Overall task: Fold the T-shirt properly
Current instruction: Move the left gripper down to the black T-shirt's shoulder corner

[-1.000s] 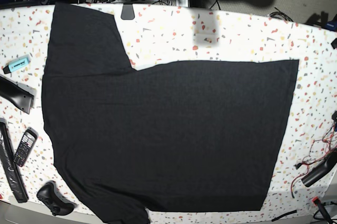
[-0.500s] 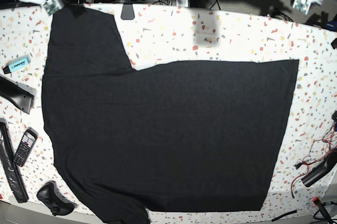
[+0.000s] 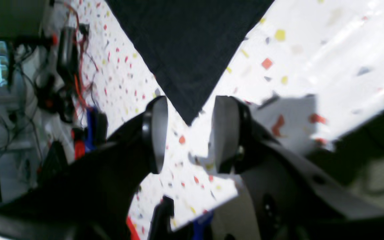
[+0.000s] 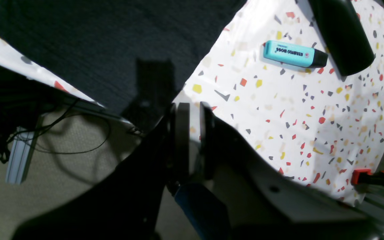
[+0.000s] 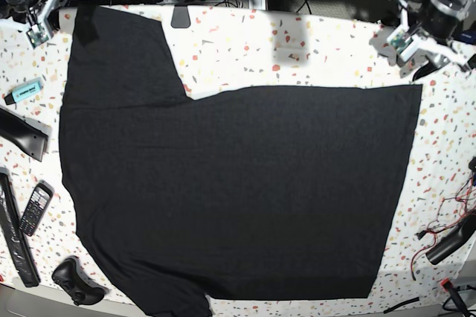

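Across the speckled table (image 5: 312,42) one T-shirt (image 5: 238,190) is lying flat, plain black side up — nothing is gripping it yet. Two grippers are hovering at the far edge: the left gripper (image 3: 187,133), jaws standing apart, is aiming at the hem corner; the right gripper (image 4: 192,133), jaws nearly together and empty, is waiting beside the sleeve. Both should probably pinch matching corners squarely — lifting evenly avoids skewing. One turquoise highlighter (image 4: 293,54) is lying nearby.

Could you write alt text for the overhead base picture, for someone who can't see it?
A large black T-shirt lies spread flat on a speckled white table. Two robot arms reach in at the far corners, the left end effector above the shirt's corner. A turquoise highlighter and a phone lie beside it.
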`<action>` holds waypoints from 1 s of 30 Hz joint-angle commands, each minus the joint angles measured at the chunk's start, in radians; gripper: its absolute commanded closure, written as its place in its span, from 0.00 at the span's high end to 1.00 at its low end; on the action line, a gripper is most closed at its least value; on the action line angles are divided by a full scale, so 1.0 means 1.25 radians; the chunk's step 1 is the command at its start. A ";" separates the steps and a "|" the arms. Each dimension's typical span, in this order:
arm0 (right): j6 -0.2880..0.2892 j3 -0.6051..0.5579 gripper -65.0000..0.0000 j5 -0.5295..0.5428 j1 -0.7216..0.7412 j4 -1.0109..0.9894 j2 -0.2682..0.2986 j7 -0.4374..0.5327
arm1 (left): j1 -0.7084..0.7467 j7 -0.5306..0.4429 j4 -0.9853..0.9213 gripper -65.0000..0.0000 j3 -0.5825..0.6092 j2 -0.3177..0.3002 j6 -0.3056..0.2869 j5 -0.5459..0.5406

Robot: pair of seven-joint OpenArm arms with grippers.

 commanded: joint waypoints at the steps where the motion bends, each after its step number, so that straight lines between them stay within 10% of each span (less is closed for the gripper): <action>1: -0.006 0.008 0.09 -0.020 -0.005 0.012 0.003 0.009 | -0.023 -0.015 -0.017 0.34 0.009 -0.021 0.013 0.006; 30: -0.007 0.008 0.09 -0.051 0.061 0.012 -0.012 -0.038 | -0.412 -0.076 -0.442 0.34 0.248 -0.068 0.013 0.032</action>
